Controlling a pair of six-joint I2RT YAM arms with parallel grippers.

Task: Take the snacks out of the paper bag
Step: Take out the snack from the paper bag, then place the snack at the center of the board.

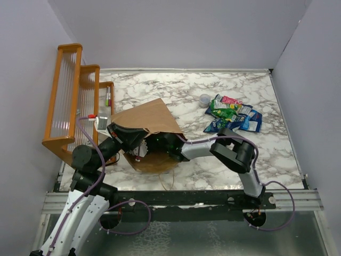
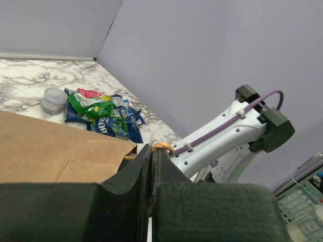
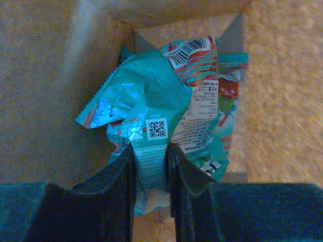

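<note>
Right tool [image 3: 150, 174], deep inside the paper bag [image 1: 146, 120], pinches a teal snack packet [image 3: 146, 101]; I see my left tool [image 2: 152, 156] pressed together on the bag's handle [image 2: 162, 146], near-left on the counter [image 1: 213, 165].

- It was a robot lab cell: plain grey walls [image 1: 186, 32] closed round a marble table [image 1: 213, 160] on three sides.
- A left arm [image 1: 80, 213] and a right arm [image 1: 237, 152] stood bolted to a metal rail [image 1: 186, 198] at the table's near edge.
- Purple cables [image 2: 266, 95] ran along the arms.
</note>
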